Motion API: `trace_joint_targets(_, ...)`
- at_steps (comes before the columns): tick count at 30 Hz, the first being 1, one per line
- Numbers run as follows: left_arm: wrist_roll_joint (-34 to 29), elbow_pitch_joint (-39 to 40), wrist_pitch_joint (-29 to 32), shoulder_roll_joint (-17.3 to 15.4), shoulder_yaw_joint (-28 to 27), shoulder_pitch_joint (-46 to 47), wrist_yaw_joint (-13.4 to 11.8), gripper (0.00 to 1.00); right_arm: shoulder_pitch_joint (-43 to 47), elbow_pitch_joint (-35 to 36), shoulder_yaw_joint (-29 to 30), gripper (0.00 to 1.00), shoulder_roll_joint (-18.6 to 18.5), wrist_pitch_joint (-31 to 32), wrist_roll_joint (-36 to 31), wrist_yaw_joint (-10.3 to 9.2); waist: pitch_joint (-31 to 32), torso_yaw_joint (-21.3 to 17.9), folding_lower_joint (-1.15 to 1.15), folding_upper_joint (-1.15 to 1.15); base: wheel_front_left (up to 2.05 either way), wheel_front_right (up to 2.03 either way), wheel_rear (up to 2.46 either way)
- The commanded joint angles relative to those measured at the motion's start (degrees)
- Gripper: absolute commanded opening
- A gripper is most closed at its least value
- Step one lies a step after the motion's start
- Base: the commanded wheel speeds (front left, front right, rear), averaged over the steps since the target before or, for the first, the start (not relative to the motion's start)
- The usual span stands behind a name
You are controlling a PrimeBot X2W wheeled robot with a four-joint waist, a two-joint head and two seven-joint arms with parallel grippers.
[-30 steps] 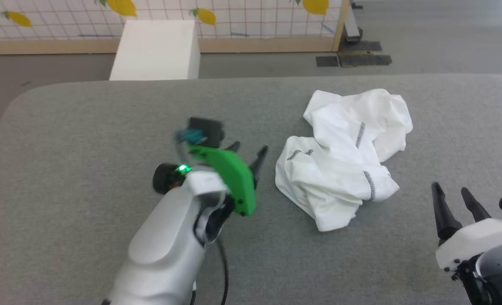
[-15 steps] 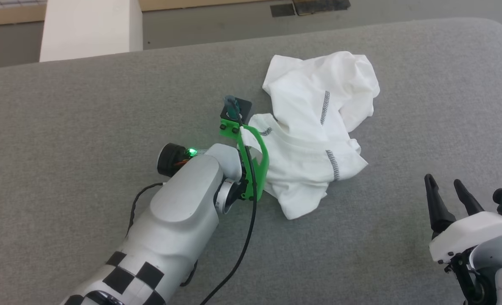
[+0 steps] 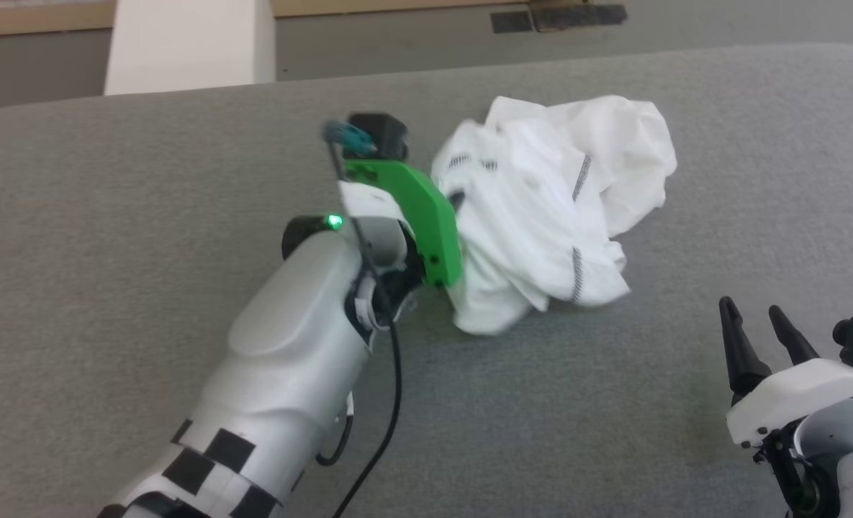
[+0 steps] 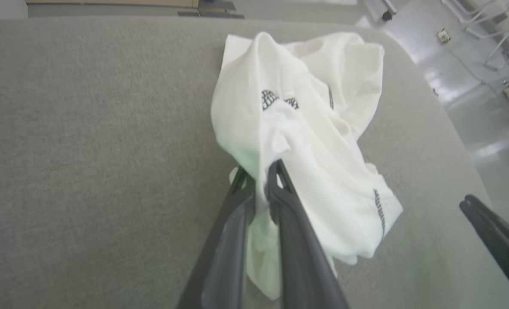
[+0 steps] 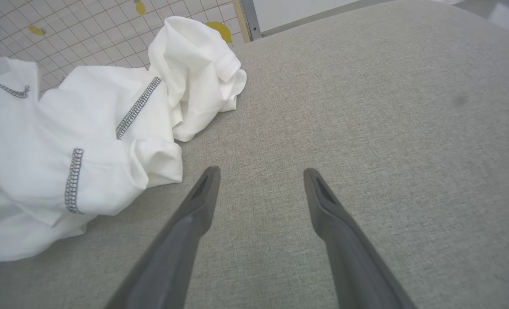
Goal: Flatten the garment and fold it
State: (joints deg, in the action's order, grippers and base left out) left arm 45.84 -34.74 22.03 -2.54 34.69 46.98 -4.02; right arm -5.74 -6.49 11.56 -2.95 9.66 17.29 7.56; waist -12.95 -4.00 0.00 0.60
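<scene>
Grey fabric tabletop point(image 3: 109, 216), white box point(image 3: 188, 43) on the floor beyond. Left gripper point(image 4: 258, 169), open beside the T-shirt point(image 3: 541, 216) before, now pinches it; right gripper point(image 5: 260, 171) gapes empty.

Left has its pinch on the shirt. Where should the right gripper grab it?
Probably the stitched hem flap on the garment's near right edge, approached low from the right gripper's side. It lies outermost on the table, a loose edge rather than bunched folds, and sits opposite the left gripper's pinch.
</scene>
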Motion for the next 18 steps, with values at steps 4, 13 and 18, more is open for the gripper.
trace_joint_targets(4, 3.2, 4.9, -4.4, -3.4, -5.5, -4.4, -1.1, 0.0, 1.2, 0.1, 0.0, 1.0, 0.1, 0.7, -0.7, -0.08, 4.2, 5.3, 0.0, -0.58, 0.0, 0.0, 0.0)
trace_joint_targets(13, 6.0, 10.4, -3.1, -10.8, -8.2, -26.0, -8.0, 0.0, 2.6, 0.1, -1.8, 1.0, 0.1, 1.6, 0.1, -0.08, 6.8, 9.1, 0.0, -0.58, 0.0, 0.0, 0.0)
trace_joint_targets(18, 7.5, 12.9, -3.3, -10.0, -7.8, -31.2, -7.9, 0.4, 3.3, 0.1, -2.5, 1.0, 0.1, 2.3, 0.0, -0.08, 7.3, 10.6, 0.0, -0.58, 0.0, 0.0, 0.0)
